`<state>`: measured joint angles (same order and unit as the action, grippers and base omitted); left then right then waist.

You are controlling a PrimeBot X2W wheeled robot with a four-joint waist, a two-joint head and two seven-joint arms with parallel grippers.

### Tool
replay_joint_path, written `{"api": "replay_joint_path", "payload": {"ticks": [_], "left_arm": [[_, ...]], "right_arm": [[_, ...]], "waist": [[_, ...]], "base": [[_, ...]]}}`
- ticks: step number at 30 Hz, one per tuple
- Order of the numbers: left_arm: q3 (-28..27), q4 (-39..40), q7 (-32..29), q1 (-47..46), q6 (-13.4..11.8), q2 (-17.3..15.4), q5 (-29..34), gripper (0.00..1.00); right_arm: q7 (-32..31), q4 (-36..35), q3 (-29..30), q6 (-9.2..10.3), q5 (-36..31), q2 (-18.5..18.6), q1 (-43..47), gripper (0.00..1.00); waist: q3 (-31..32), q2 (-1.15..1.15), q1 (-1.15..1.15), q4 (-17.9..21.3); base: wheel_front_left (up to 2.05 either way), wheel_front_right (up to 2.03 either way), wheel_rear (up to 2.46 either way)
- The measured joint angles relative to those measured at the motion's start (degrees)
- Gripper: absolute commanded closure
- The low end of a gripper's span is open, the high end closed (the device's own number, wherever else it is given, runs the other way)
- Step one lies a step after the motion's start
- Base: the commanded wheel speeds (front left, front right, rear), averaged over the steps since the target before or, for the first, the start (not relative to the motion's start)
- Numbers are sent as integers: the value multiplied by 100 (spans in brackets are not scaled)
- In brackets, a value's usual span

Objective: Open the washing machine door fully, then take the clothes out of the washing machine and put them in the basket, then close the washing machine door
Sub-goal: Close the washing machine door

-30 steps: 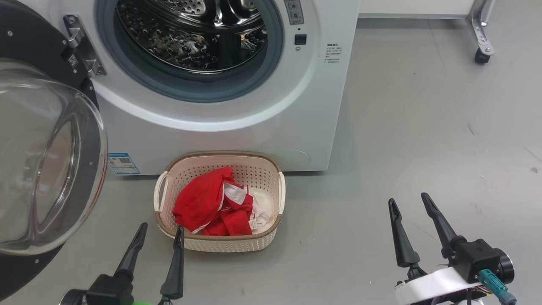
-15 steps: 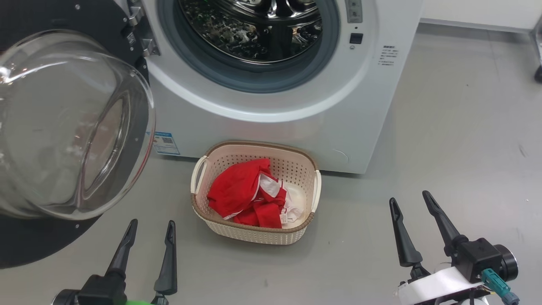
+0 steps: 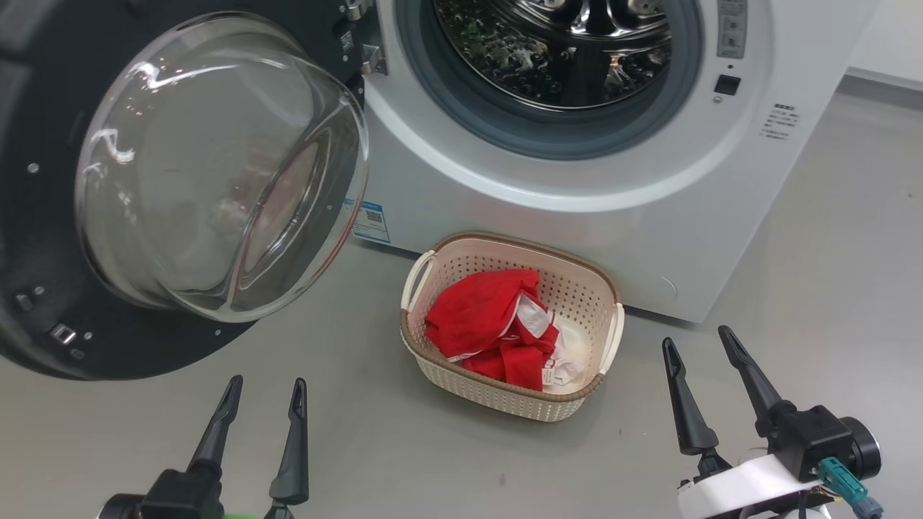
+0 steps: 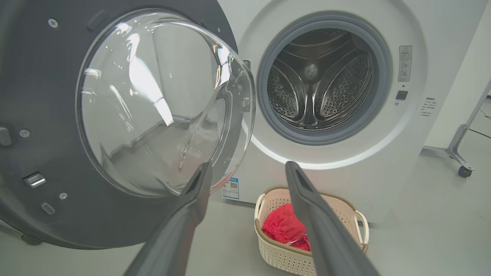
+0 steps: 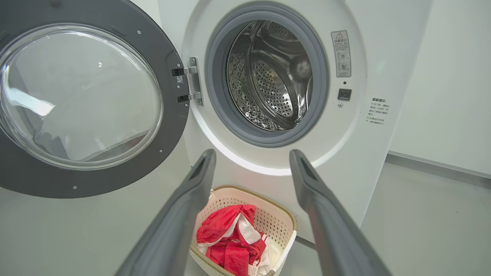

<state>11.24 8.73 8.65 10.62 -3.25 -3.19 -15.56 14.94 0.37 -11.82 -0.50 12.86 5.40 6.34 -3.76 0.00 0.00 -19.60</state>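
One washing machine [image 3: 577, 216] at 12 o'clock in the head view, porthole uncovered, one steel drum [image 3: 562, 50] showing through it. One washing machine door [image 3: 216, 166] swung wide at 10 o'clock, hung on one hinge [image 5: 191, 86], glass bowl bulging outward.

One basket [image 3: 519, 238] near centre on the floor [image 3: 829, 252], just in front of the machine's base, with two side handles [image 3: 417, 277]. Inside it, one heap of the clothes [image 3: 483, 317], red with white parts; number of garments impossible to tell.

Two grippers: left gripper [image 3: 266, 382] at 7 o'clock, right gripper [image 3: 695, 336] at 4 o'clock. Two dark fingers [image 3: 214, 432] on each, spread apart, grasping nothing, both apart from the basket.

One blue label [image 3: 370, 220] low on the machine front.
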Motion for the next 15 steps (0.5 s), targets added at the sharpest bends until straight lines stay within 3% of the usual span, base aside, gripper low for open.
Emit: {"api": "replay_joint_path", "payload": {"ticks": [15], "left_arm": [[-111, -5, 2, 3, -5, 2, -91, 0]], "right_arm": [[-1, 26, -168, -37, -34, -23, -2, 0]], "waist": [[-10, 0, 0, -651]], "base": [[0, 0, 0]]}}
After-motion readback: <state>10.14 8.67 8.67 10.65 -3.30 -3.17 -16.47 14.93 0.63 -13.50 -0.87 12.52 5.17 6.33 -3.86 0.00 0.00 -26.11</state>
